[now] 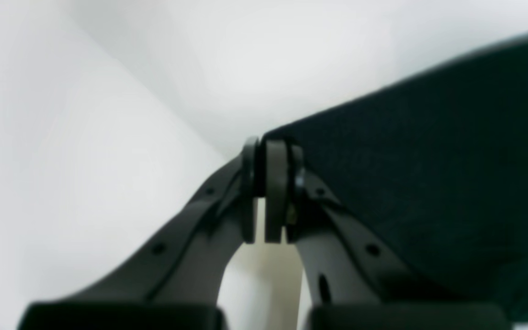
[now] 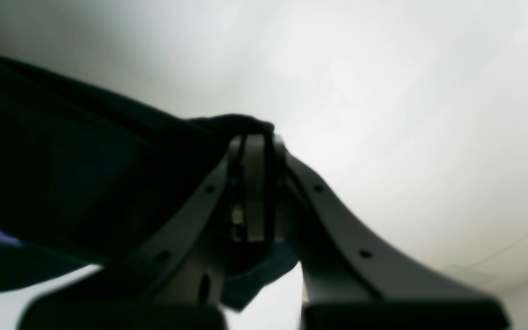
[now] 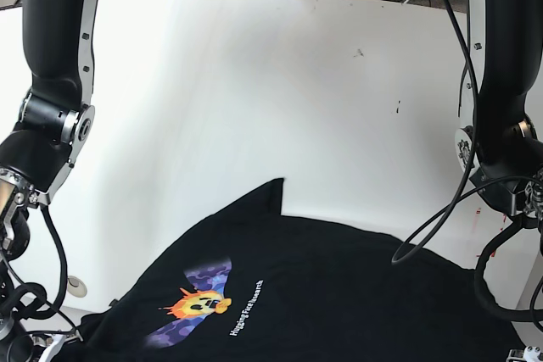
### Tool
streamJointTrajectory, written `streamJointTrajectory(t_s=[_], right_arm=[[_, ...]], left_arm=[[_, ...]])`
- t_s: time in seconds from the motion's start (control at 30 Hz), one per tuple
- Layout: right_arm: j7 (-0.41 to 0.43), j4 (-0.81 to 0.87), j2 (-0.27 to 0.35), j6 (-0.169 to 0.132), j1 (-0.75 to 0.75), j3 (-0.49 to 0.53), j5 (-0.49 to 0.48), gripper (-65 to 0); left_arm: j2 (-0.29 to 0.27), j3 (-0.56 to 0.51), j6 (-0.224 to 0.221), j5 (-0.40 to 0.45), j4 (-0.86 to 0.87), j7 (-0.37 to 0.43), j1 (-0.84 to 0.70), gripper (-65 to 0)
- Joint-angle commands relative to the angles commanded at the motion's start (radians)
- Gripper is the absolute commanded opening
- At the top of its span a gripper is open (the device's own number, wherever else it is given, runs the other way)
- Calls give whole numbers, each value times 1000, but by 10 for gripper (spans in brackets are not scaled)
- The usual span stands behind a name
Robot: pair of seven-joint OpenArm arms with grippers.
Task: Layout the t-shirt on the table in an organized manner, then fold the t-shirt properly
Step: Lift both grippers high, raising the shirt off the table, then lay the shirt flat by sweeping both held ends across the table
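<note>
- Judging by the base view, we are in the laying-out stage: the t-shirt [image 3: 297, 294] lies print side up across the near part of the surface [image 3: 254, 82], spread fairly wide but skewed, with one pointed corner poking toward 12 o'clock and ripples across the body.
- None of the folding looks done to us; the cloth has yet to be squared, and every fold is left.
- Our left tool [image 1: 271, 192] has its jaws together on a corner of the black fabric, which stretches away from the tips toward 2 o'clock in the left wrist view, with bare white surface to the other side.
- Our right tool [image 2: 255, 188] is likewise clamped on the shirt: a bunch of cloth humps over the tips, a flap hangs below them, and the main sheet runs off toward 9 o'clock in the right wrist view.
- From the base view both tools sit below the bottom edge, out of sight at about 5 and 7 o'clock, so we judge they grip the near edge of the garment at its two ends.
- The orange and blue print [image 3: 199, 301] sits at roughly 7 o'clock, slanted, confirming the shirt is not yet aligned.
</note>
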State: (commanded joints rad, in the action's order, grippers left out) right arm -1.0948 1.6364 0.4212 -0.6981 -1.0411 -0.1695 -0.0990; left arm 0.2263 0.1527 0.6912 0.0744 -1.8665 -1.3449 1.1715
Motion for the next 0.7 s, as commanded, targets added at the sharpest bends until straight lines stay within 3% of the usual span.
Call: streamJointTrajectory(t_s=[0.17,0.43,0.7], right_arm=[[-89,132,2,0,100,-6,-6,-644],[-138,356,-6,0,394,-9,-8,-644],[-141,390,-94,0,680,-106,-8,-648]], left_arm=[[18,3,7,2,-32,-51,-60,-640],[60,6,7,2,-61,-51,-295,-640],[52,57,7,-2,-117,-51,-646,-640]])
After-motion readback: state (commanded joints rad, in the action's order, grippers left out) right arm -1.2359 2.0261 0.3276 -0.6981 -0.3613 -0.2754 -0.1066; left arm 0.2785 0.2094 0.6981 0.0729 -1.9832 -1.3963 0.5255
